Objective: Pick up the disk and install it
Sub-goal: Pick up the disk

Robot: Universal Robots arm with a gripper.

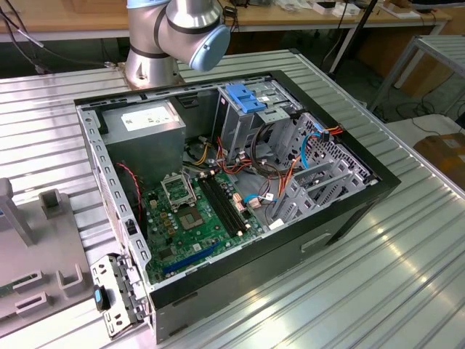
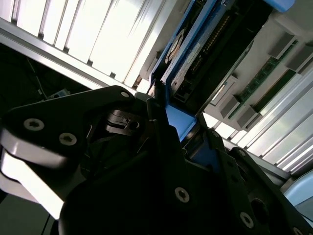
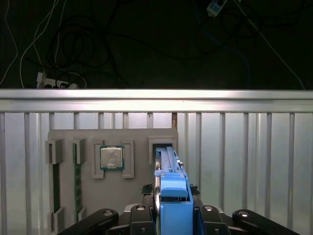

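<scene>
In the first wrist view the disk stands edge-on, a dark drive in a bright blue carrier with its blue tab nearest the camera. My gripper is shut on it, one black finger on each side of the carrier. The disk's far end reaches toward an open slot holder on a grey fixture plate. Whether the disk still touches that holder I cannot tell. In the second wrist view the blue carrier and the dark drive rise out of the black fingers.
An open computer case lies on the ribbed metal table, with a motherboard and a grey drive cage with a light-blue top. The fixture plate lies at the exterior view's left, holding a processor and memory sticks.
</scene>
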